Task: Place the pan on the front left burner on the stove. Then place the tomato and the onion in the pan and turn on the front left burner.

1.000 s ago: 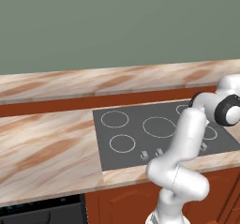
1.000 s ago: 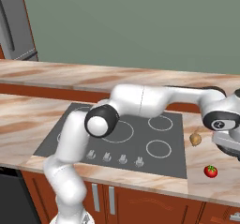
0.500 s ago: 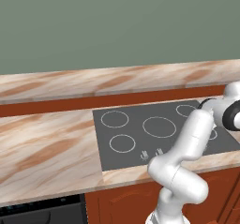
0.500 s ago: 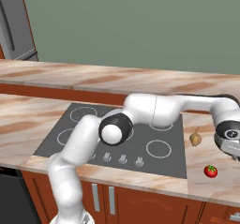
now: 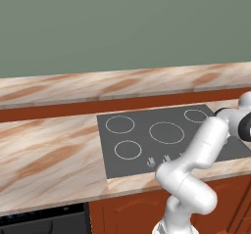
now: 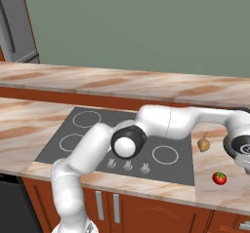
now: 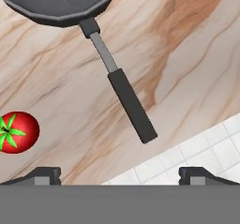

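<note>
The pan (image 7: 61,0) lies on the marble counter at the top of the hand view, its black stick handle (image 7: 129,103) running down toward me. The tomato (image 7: 16,130) rests on the counter to the left of the handle. My gripper (image 7: 121,173) hovers open above the handle's end, with nothing between the fingers. In the right base view the onion (image 6: 203,143) and the tomato (image 6: 219,178) sit on the counter right of the stove (image 6: 58,149), beside my wrist at the frame's right edge. The front left burner (image 6: 72,142) (image 5: 128,150) stands bare.
Silver knobs (image 6: 128,165) line the stove's front edge. A raised marble ledge (image 6: 122,81) runs behind the counter. White floor tiles (image 7: 206,145) show past the counter edge beyond the handle's end. My arm stretches across the stove's right half.
The arm has swung further right, carrying the hand past the stove to the counter's right end. Pan, tomato and onion have not moved.
</note>
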Motion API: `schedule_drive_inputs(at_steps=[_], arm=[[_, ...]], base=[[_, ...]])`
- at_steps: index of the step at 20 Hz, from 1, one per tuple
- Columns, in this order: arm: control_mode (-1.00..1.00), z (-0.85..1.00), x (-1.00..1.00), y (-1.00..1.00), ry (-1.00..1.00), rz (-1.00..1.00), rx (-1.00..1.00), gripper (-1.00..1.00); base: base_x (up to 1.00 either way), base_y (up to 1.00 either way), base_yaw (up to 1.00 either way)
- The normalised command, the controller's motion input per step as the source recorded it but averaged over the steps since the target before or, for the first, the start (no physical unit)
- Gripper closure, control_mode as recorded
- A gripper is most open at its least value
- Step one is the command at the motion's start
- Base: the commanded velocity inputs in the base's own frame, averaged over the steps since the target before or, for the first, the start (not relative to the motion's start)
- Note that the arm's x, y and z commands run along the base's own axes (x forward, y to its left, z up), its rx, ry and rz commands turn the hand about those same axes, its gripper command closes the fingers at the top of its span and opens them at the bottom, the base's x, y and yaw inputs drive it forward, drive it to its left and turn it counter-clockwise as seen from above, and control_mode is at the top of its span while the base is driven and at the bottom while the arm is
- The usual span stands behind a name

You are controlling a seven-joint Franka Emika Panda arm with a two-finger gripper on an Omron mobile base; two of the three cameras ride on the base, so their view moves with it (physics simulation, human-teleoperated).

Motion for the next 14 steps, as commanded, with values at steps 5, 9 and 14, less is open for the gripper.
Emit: schedule_drive_inputs(at_steps=[5,9,14], arm=[[-1.00,-0.30,0.07,-0.03,0.00,0.01,-0.03,-1.00],[-1.00,-0.33,0.16,-0.01,0.00,0.04,-0.03,-1.00],[-1.00,-0.24,0.10,-0.12,0.00,0.04,-0.05,-1.00]], base=[[0.00,0.00,0.00],[0.00,0.00,0.00],[0.00,0.00,0.00]])
